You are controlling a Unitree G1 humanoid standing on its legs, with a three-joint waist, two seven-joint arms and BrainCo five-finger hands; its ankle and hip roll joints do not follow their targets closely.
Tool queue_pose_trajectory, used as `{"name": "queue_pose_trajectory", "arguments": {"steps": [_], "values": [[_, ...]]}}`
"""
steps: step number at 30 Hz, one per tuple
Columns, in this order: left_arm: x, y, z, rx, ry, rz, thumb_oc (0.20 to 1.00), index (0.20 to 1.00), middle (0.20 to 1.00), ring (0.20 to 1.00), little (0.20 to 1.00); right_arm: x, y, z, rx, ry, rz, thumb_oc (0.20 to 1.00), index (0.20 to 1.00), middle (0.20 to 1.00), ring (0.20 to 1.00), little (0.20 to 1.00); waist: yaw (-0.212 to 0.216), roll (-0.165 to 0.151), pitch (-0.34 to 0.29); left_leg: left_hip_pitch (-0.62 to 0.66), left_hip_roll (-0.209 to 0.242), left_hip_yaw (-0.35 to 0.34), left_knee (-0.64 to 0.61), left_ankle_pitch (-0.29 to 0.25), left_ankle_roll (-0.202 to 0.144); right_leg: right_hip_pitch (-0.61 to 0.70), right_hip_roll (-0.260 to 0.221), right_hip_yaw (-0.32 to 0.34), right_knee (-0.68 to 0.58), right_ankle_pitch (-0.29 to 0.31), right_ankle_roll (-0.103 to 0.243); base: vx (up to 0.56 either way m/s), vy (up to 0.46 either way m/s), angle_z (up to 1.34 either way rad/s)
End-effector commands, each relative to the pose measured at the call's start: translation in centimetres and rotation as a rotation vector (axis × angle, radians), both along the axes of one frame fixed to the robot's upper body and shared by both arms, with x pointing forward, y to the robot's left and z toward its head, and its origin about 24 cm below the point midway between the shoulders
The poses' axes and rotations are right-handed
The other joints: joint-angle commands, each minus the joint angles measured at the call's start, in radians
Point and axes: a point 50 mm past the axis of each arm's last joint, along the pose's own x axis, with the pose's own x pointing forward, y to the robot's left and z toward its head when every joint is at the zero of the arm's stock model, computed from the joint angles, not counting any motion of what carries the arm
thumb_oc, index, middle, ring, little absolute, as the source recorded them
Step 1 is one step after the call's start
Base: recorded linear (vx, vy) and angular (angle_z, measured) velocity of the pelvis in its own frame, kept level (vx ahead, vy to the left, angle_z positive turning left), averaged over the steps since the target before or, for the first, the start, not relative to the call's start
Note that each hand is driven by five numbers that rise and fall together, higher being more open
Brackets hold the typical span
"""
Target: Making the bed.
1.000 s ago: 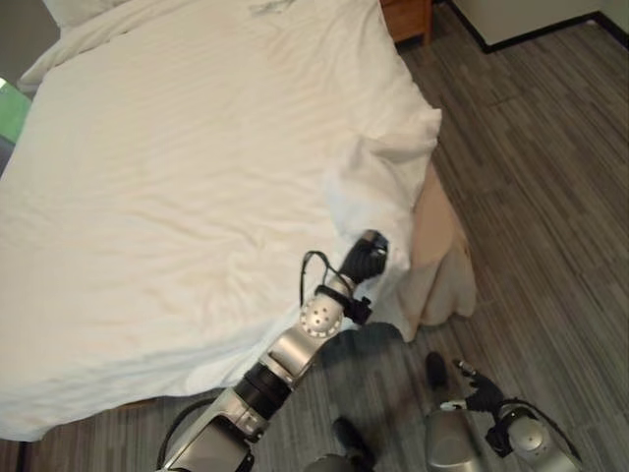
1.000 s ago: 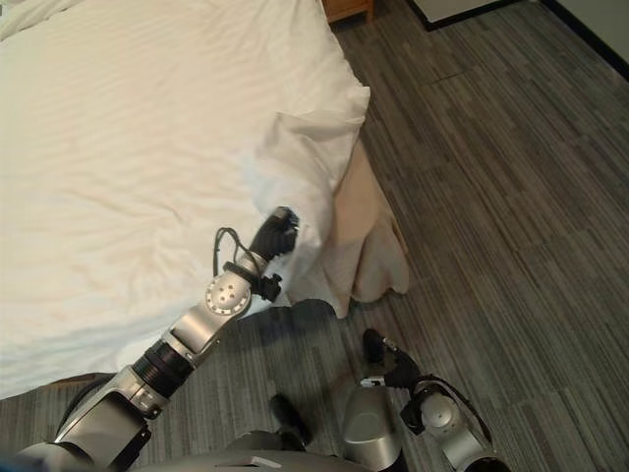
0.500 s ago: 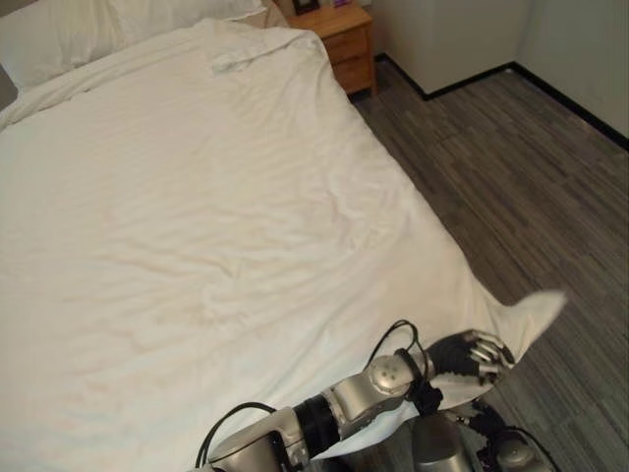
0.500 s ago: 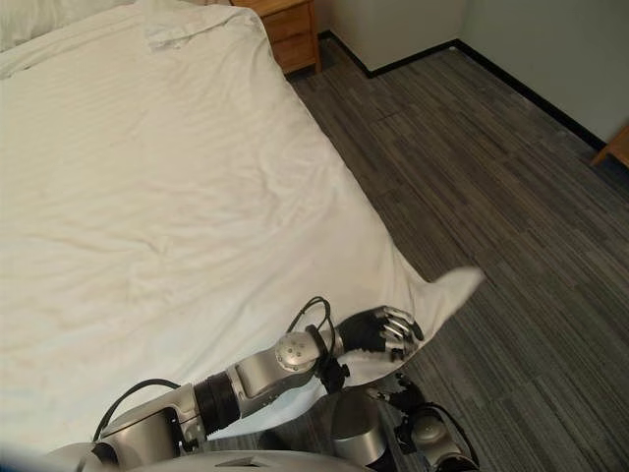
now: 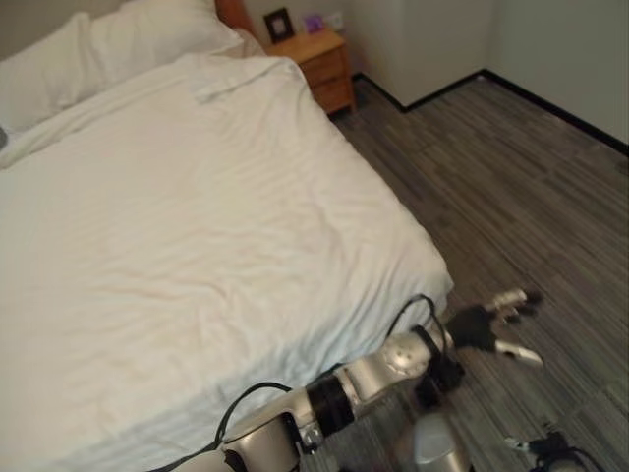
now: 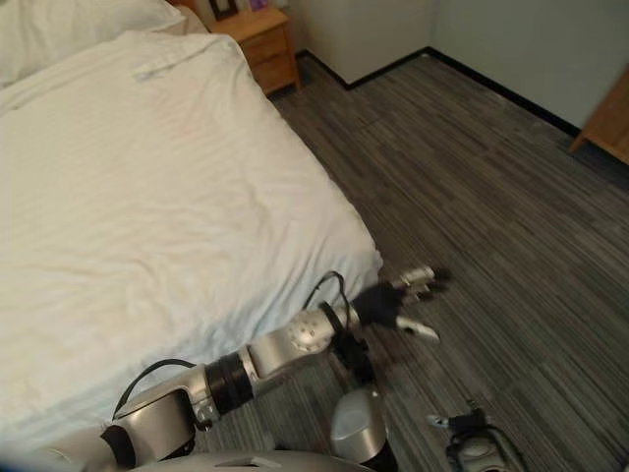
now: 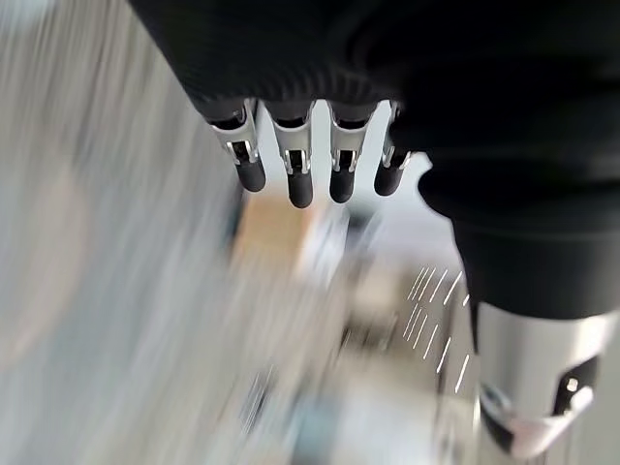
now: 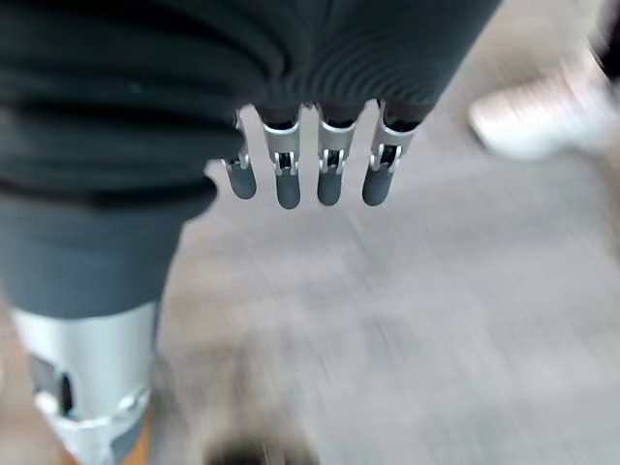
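Observation:
A white duvet (image 5: 197, 226) lies spread flat over the bed, its near right corner (image 5: 425, 283) hanging down over the mattress edge. My left hand (image 5: 482, 326) reaches past that corner over the floor, open and holding nothing. Its fingers (image 7: 300, 184) show straight in the left wrist view. White pillows (image 5: 98, 49) rest at the head of the bed. My right hand (image 6: 470, 438) hangs low near the floor, and its fingers (image 8: 329, 179) are straight and empty.
A wooden nightstand (image 5: 319, 59) stands by the head of the bed with small items on top. Grey striped flooring (image 5: 531, 167) runs along the bed's right side to the wall. A wooden furniture piece (image 6: 609, 123) shows at the right. A pale shoe-like shape (image 8: 542, 107) lies on the floor.
The camera has swung up and right. My left hand pulled the folded duvet corner out over the bed's corner, let it go, and now hangs open beyond the bed.

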Motion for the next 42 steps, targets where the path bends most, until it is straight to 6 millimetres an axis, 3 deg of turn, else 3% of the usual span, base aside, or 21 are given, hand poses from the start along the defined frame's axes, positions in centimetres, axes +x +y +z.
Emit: {"name": "queue_pose_trajectory", "arguments": {"steps": [1, 4, 5, 6, 7, 8, 10, 11, 12, 13, 16, 17, 20, 21, 25, 27, 28, 30, 31, 38, 42], "values": [[0.9, 3.2, 2.7, -0.112, -0.141, 0.116, 1.000, 1.000, 1.000, 1.000, 1.000, 3.1, -2.2, 3.2, -0.154, -0.128, 0.012, 1.000, 1.000, 1.000, 1.000, 1.000, 0.056, -0.026, -0.034, -0.012, 0.046, -0.086, 0.013, 0.039, -0.023, 0.033, -0.031, -0.032, 0.014, -0.119, 0.085, 0.01, -0.040, 0.46], [2.1, 10.2, 2.2, -0.076, -0.188, 0.351, 1.000, 1.000, 1.000, 1.000, 1.000, 6.9, -5.1, 9.0, -0.294, -0.297, 0.065, 1.000, 1.000, 1.000, 1.000, 1.000, 0.124, -0.046, -0.058, -0.011, 0.053, -0.110, 0.013, 0.042, -0.025, 0.064, -0.037, -0.072, 0.014, -0.124, 0.086, 0.03, -0.025, 0.33], [2.1, 14.0, 1.2, -0.021, -0.188, 0.475, 1.000, 1.000, 1.000, 1.000, 1.000, 9.2, -6.2, 13.2, -0.364, -0.419, 0.105, 1.000, 1.000, 1.000, 1.000, 1.000, 0.159, -0.061, -0.068, -0.008, 0.058, -0.121, 0.013, 0.041, -0.026, 0.081, -0.039, -0.093, 0.014, -0.128, 0.085, 0.06, -0.001, 0.42], [2.4, 18.9, 0.3, 0.076, -0.189, 0.653, 1.000, 1.000, 1.000, 1.000, 1.000, 6.7, -11.1, 20.1, -0.454, -0.494, 0.068, 1.000, 1.000, 1.000, 1.000, 1.000, 0.146, -0.081, -0.077, -0.009, 0.059, -0.124, 0.013, 0.044, -0.030, 0.085, -0.038, -0.103, 0.014, -0.127, 0.085, 0.02, -0.011, 0.53], [2.3, 18.7, 0.2, 0.073, -0.186, 0.645, 1.000, 1.000, 1.000, 1.000, 1.000, 6.2, -11.3, 20.3, -0.456, -0.490, 0.062, 1.000, 1.000, 1.000, 1.000, 1.000, 0.151, -0.076, -0.080, -0.013, 0.060, -0.126, 0.013, 0.049, -0.030, 0.083, -0.038, -0.105, 0.014, -0.123, 0.083, 0.02, 0.015, 0.49], [1.5, 21.0, -0.1, 0.072, -0.190, 0.747, 1.000, 1.000, 1.000, 1.000, 1.000, 6.9, -8.1, 19.8, -0.415, -0.617, 0.218, 1.000, 1.000, 1.000, 1.000, 1.000, 0.138, -0.078, -0.072, -0.008, 0.061, -0.124, 0.013, 0.044, -0.030, 0.085, -0.036, -0.102, 0.014, -0.124, 0.086, -0.01, 0.025, 0.57], [0.0, 25.1, -2.8, 0.200, -0.111, 0.935, 1.000, 1.000, 1.000, 1.000, 1.000, 5.5, -7.0, 18.6, -0.338, -0.676, 0.207, 0.953, 0.953, 0.953, 0.953, 0.953, 0.170, -0.081, -0.087, -0.009, 0.061, -0.136, 0.013, 0.041, -0.026, 0.095, -0.035, -0.115, 0.014, -0.127, 0.083, 0.02, 0.028, 0.24], [-0.5, 26.6, -4.0, 0.267, -0.080, 1.012, 1.000, 1.000, 1.000, 1.000, 1.000, 6.0, -6.4, 17.4, -0.282, -0.704, 0.178, 0.442, 0.442, 0.442, 0.442, 0.442, 0.186, -0.089, -0.092, -0.014, 0.061, -0.146, 0.013, 0.046, -0.023, 0.098, -0.036, -0.125, 0.014, -0.123, 0.078, 0.04, 0.003, -0.04], [-1.7, 28.7, -7.3, 0.395, 0.043, 1.109, 1.000, 1.000, 1.000, 1.000, 1.000, 7.8, -4.4, 16.9, -0.168, -0.773, 0.215, 0.200, 0.200, 0.200, 0.200, 0.200, 0.218, -0.100, -0.100, -0.015, 0.065, -0.163, 0.013, 0.041, -0.023, 0.113, -0.037, -0.144, 0.014, -0.131, 0.075, 0.00, -0.014, 0.09], [-1.7, 28.7, -7.3, 0.395, 0.042, 1.111, 1.000, 1.000, 1.000, 1.000, 1.000, 7.9, -4.3, 16.9, -0.166, -0.774, 0.216, 0.200, 0.200, 0.200, 0.200, 0.200, 0.216, -0.102, -0.100, -0.019, 0.065, -0.164, 0.013, 0.047, -0.023, 0.109, -0.037, -0.145, 0.014, -0.127, 0.073, 0.01, -0.003, 0.27], [-4.4, 30.7, -11.5, 0.512, 0.237, 1.203, 1.000, 1.000, 1.000, 1.000, 1.000, 10.7, 1.4, 18.0, 0.019, -0.959, 0.394, 0.200, 0.200, 0.200, 0.200, 0.200, 0.262, -0.120, -0.109, -0.026, 0.068, -0.189, 0.013, 0.051, -0.024, 0.127, -0.038, -0.177, 0.014, -0.132, 0.068, 0.00, 0.021, 0.25], [-5.9, 30.9, -13.8, 0.545, 0.352, 1.217, 1.000, 1.000, 1.000, 1.000, 1.000, 11.8, 4.8, 18.4, 0.124, -1.021, 0.497, 0.200, 0.200, 0.200, 0.200, 0.200, 0.290, -0.125, -0.112, -0.029, 0.071, -0.201, 0.013, 0.053, -0.025, 0.138, -0.040, -0.193, 0.014, -0.133, 0.064, -0.01, 0.024, 0.25], [-7.0, 30.9, -15.4, 0.562, 0.445, 1.200, 1.000, 1.000, 1.000, 1.000, 1.000, 12.9, 7.2, 18.1, 0.229, -1.043, 0.546, 0.200, 0.200, 0.200, 0.200, 0.200, 0.319, -0.134, -0.115, -0.039, 0.072, -0.222, 0.013, 0.058, -0.027, 0.145, -0.042, -0.214, 0.014, -0.135, 0.063, 0.02, 0.005, 0.44], [-9.0, 30.8, -17.6, 0.594, 0.568, 1.179, 1.000, 1.000, 1.000, 1.000, 1.000, 14.3, 9.8, 17.3, 0.346, -1.020, 0.599, 0.200, 0.200, 0.200, 0.200, 0.200, 0.359, -0.144, -0.118, -0.054, 0.070, -0.255, 0.013, 0.063, -0.027, 0.157, -0.043, -0.240, 0.014, -0.143, 0.058, 0.01, -0.013, 0.64], [-10.2, 30.5, -19.3, 0.608, 0.670, 1.153, 1.000, 1.000, 1.000, 1.000, 1.000, 15.8, 11.7, 16.7, 0.475, -1.045, 0.571, 0.200, 0.200, 0.200, 0.200, 0.200, 0.389, -0.145, -0.115, -0.072, 0.069, -0.287, 0.013, 0.072, -0.029, 0.170, -0.046, -0.270, 0.014, -0.151, 0.055, 0.01, -0.015, 0.50], [-11.0, 29.9, -20.3, 0.641, 0.721, 1.110, 1.000, 1.000, 1.000, 1.000, 1.000, 17.2, 13.0, 16.2, 0.714, -1.155, 0.409, 0.200, 0.200, 0.200, 0.200, 0.200, 0.423, -0.134, -0.104, -0.094, 0.071, -0.311, 0.013, 0.083, -0.036, 0.172, -0.048, -0.299, 0.014, -0.156, 0.052, 0.00, -0.024, 0.61], [-10.9, 29.9, -20.3, 0.641, 0.719, 1.111, 1.000, 1.000, 1.000, 1.000, 1.000, 17.3, 13.0, 16.3, 0.717, -1.158, 0.408, 0.200, 0.200, 0.200, 0.200, 0.200, 0.422, -0.135, -0.103, -0.095, 0.071, -0.313, 0.013, 0.084, -0.036, 0.173, -0.048, -0.301, 0.014, -0.156, 0.052, -0.01, -0.026, 0.22], [-11.2, 28.9, -20.9, 0.651, 0.748, 1.078, 1.000, 1.000, 1.000, 1.000, 1.000, 18.7, 14.5, 15.0, 1.124, -1.336, 0.036, 0.200, 0.200, 0.200, 0.200, 0.200, 0.442, -0.109, -0.071, -0.125, 0.073, -0.332, 0.013, 0.097, -0.050, 0.164, -0.050, -0.318, 0.014, -0.158, 0.048, -0.10, -0.016, 0.23], [-11.1, 28.6, -21.0, 0.642, 0.746, 1.076, 1.000, 1.000, 1.000, 1.000, 1.000, 18.9, 15.1, 14.5, 1.172, -1.343, -0.027, 0.200, 0.200, 0.200, 0.200, 0.200, 0.440, -0.096, -0.060, -0.129, 0.076, -0.329, 0.013, 0.098, -0.051, 0.155, -0.049, -0.317, 0.014, -0.157, 0.050, -0.10, -0.008, 0.18], [-9.6, 26.4, -20.0, 0.519, 0.675, 1.040, 1.000, 1.000, 1.000, 1.000, 1.000, 20.9, 15.4, 13.9, 1.202, -1.314, -0.163, 0.200, 0.200, 0.200, 0.200, 0.200, 0.425, -0.046, 0.028, -0.183, 0.089, -0.246, 0.013, 0.123, -0.055, 0.022, -0.040, -0.228, 0.014, -0.133, 0.055, -0.17, 0.019, -0.14], [-6.4, 22.5, -17.9, 0.469, 0.520, 0.861, 1.000, 1.000, 1.000, 1.000, 1.000, 19.2, 10.7, 10.8, 1.047, -1.235, -0.332, 0.200, 0.200, 0.200, 0.200, 0.200, 0.369, -0.035, 0.079, -0.263, 0.106, -0.195, 0.013, 0.146, -0.060, -0.106, -0.031, -0.178, 0.014, -0.108, 0.067, -0.17, 0.011, -0.53]]}}
